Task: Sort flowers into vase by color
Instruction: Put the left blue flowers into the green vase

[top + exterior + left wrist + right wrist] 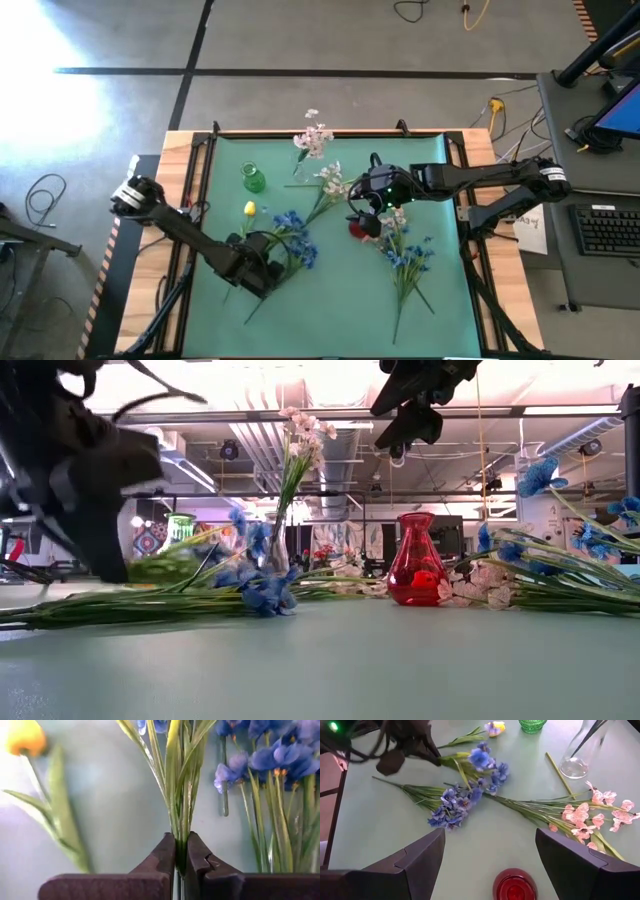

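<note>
My left gripper is shut on the green stalks of a blue flower bunch at the table's near left. Its blue blossoms show ahead of the fingers, and a yellow bud lies to one side. My right gripper is open and hovers above the red vase, touching nothing. A second blue bunch lies right of the red vase. Pink-white sprays lie mid-table. One pink spray stands in a clear vase. A green vase is empty. My left gripper pinches a bundle of thin green stalks and leaves between its two fingers, well below the blue blossoms. It comes at them from above. The blossom end reaches away past the fingertips; whether it is off the table I cannot tell.
The red vase stands mid-table under my right gripper, the green vase and the clear vase toward the far edge. A loose green stalk lies near the clear vase. Bare green mat lies at the near middle.
</note>
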You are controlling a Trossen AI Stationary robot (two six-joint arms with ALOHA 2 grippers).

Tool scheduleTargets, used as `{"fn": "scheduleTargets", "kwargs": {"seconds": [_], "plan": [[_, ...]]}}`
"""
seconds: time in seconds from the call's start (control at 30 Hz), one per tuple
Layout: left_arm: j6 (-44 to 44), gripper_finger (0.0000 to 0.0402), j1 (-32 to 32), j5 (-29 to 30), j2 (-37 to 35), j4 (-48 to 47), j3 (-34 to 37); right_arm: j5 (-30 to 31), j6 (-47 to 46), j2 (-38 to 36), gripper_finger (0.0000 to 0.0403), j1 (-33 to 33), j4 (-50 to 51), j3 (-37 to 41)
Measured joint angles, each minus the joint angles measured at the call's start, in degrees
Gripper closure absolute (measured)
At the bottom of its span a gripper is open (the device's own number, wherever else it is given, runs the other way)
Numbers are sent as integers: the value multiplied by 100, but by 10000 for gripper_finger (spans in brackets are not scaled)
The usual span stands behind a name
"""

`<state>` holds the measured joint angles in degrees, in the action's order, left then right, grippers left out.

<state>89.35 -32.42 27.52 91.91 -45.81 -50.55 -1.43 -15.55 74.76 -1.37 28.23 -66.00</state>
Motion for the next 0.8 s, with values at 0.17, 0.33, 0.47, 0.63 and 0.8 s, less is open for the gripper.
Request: {"fn": "scheduleTargets", "kwargs": {"seconds": [0.17, 0.33, 0.47, 0.63, 0.8], "plan": [[-255, 401, 1, 130, -762, -400, 1, 0, 6, 0, 101, 0, 24, 0], [-712, 401, -17, 653, -1587, -520, 1, 2, 61, -2, 101, 39, 33, 9], [-1160, 402, -15, 1146, -2234, -508, -10, 2, 105, -36, 101, 90, 33, 46], [-1827, 402, -15, 1658, -2879, -461, -300, 5, 116, -42, 101, 138, 28, 97], [-2727, 401, -15, 2037, -3142, -424, -940, 4, 118, -43, 101, 138, 30, 192]]}}
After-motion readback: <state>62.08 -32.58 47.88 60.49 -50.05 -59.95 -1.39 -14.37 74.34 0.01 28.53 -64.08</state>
